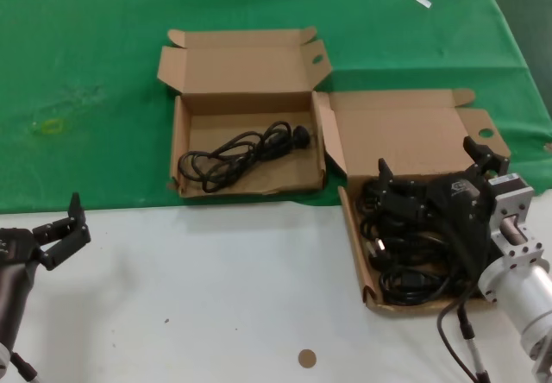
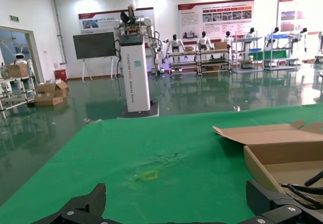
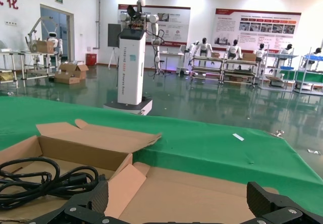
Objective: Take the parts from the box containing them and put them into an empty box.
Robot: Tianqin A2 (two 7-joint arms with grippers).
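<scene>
The box containing the parts (image 1: 355, 232) lies at the right, its lid (image 3: 202, 199) hinged open behind it. Several black cords (image 1: 405, 258) are piled inside. My right gripper (image 1: 434, 166) (image 3: 179, 199) hangs open over the back of this pile and the lid, with nothing between its fingers. The other box (image 1: 183, 154) (image 2: 262, 171) stands further back at the centre on the green cloth. It holds one coiled black cord (image 1: 237, 152) (image 3: 30, 181) (image 2: 308, 186). My left gripper (image 1: 78, 222) (image 2: 176, 199) is open and idle at the near left, over the white table.
A green cloth (image 1: 86, 72) covers the far half of the table, and the white tabletop (image 1: 216, 288) fills the near half. A small brown disc (image 1: 306, 358) lies near the front edge. A yellow mark (image 1: 52, 126) and a white tag (image 1: 422, 1) sit on the cloth.
</scene>
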